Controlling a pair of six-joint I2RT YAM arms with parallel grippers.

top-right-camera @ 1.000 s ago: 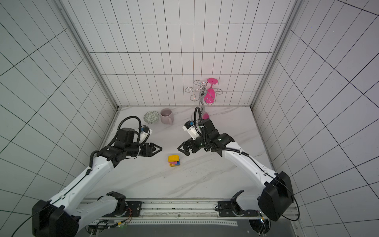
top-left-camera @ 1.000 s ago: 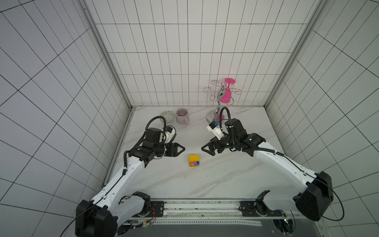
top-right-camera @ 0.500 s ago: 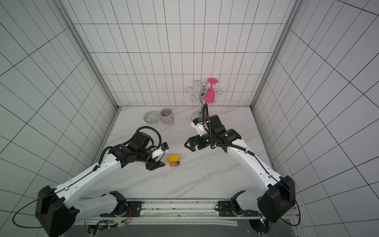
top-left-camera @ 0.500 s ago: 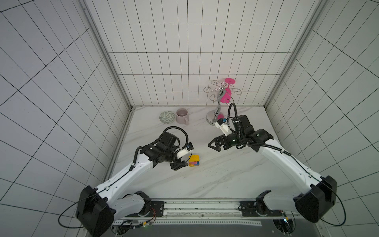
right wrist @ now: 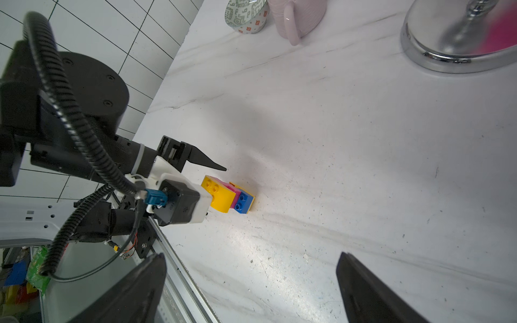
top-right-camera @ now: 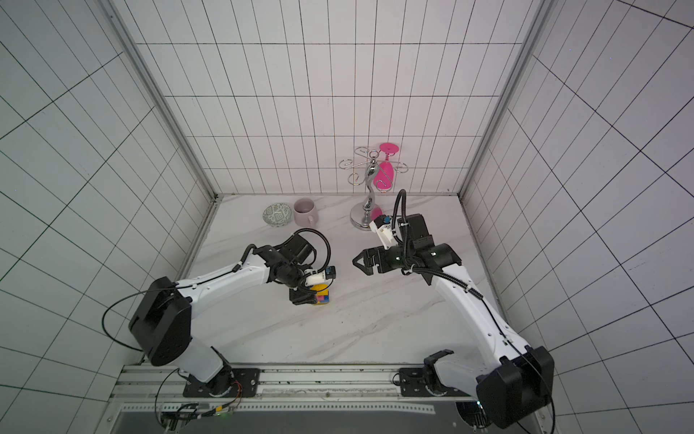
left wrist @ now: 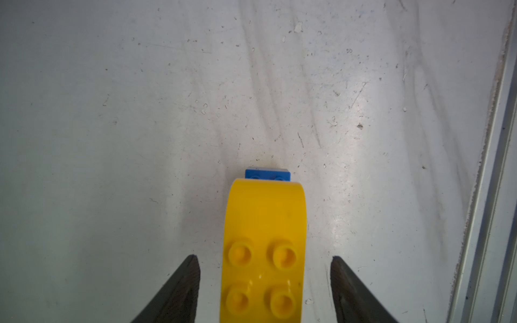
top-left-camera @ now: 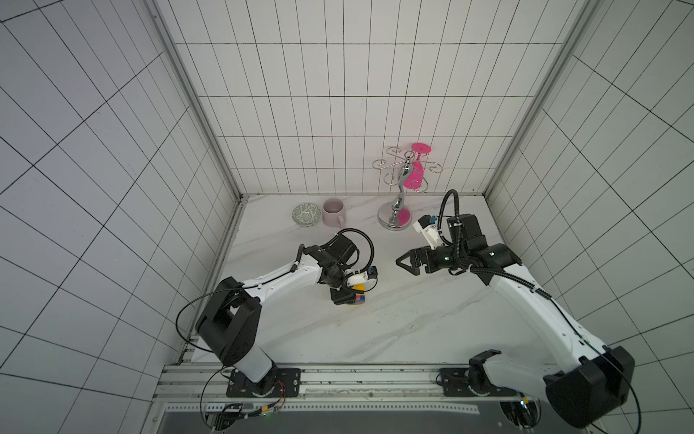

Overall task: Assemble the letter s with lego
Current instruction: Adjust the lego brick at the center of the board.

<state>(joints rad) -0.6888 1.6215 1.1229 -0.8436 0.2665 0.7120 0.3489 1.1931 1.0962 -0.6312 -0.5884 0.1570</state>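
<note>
Lego cluster [top-left-camera: 359,298] sat on the table [top-left-camera: 413,330] near its centre, at the tip of the L arm and well apart from the mug [top-left-camera: 333,212], bowl [top-left-camera: 307,215] and glass stand [top-left-camera: 394,221] by the back wall. Via the R wrist cam I read a stack: rounded yellow brick [right wrist: 219,195] uppermost, pink brick [right wrist: 236,198] under it, blue brick [right wrist: 244,202] at the far end, and a 2nd yellow edge beneath. I could not tell whether all five pcs were joined. L gripper [left wrist: 263,257] pointed down at the cluster w/ jaws apart, one finger each side of the yellow brick. Bare table showed in both gaps, i.e. no contact and nothing clamped. R gripper [top-left-camera: 402,262] hung over the table on the R side, jaws wide apart, empty. Assessment: step in hand = L-arm pre-grasp on a near-complete S, prob. to seat or re-pose it. Next move req.: centre the fingers on the yellow brick, lower until the pads face its side walls, then close evenly. Caution: off-centre closure would likely shove or tip the stack, which looked light and unfixed.
</note>
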